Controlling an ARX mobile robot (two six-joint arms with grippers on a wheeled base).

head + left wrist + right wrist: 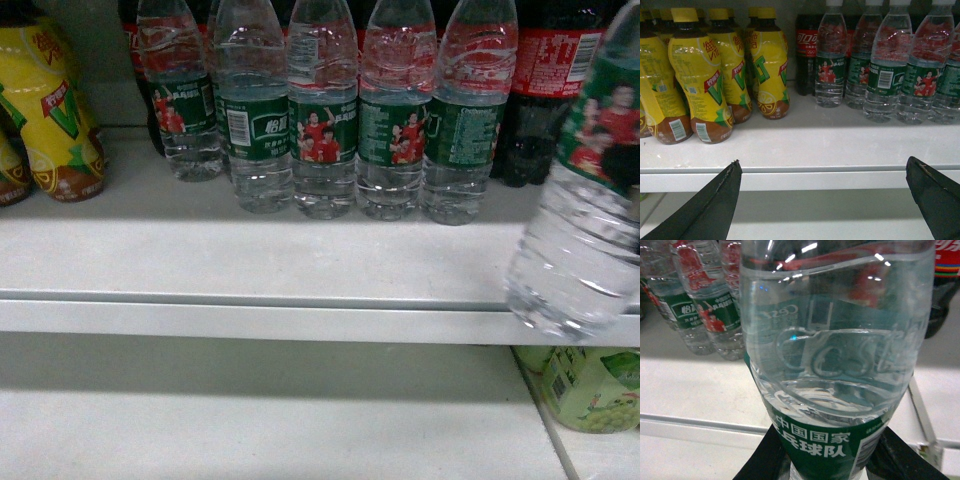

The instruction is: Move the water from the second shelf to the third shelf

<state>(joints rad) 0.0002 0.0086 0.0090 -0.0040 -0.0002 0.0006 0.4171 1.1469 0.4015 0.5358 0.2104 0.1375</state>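
A clear water bottle (580, 240) with a green label hangs tilted at the right, in front of the shelf's front edge (250, 315). In the right wrist view this bottle (840, 355) fills the frame, and my right gripper (827, 460) is shut on its labelled part, with a black finger on each side. My left gripper (822, 170) is open and holds nothing; its dark fingers (715, 205) point at the shelf edge. Only a black part of my right gripper shows in the head view, at the right edge. Several more water bottles (322, 120) stand in a row on the shelf.
Yellow lemon tea bottles (705, 80) stand at the shelf's left. Dark cola bottles (545, 90) stand behind the water row. The lower shelf (250, 420) has a light green bottle (590, 390) at its right.
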